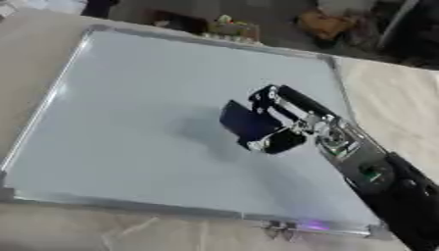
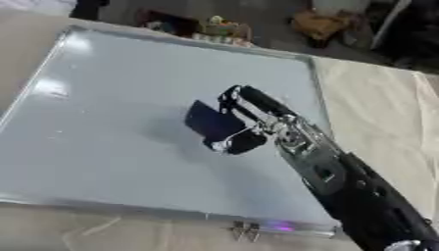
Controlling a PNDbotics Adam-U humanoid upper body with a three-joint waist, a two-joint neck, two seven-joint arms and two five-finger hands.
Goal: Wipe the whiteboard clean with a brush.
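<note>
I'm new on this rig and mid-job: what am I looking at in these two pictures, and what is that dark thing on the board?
Both pictures come from the robot's head camera, left eye and right eye, looking down at the same moment. The big pale sheet with a metal frame is the whiteboard, lying flat on a table. The black and silver arm entering from the lower right is the robot's right arm. Its right hand has its fingers curled round a dark blue brush, held over the middle of the board. I see no marks on the board. The left hand is out of view.
</note>
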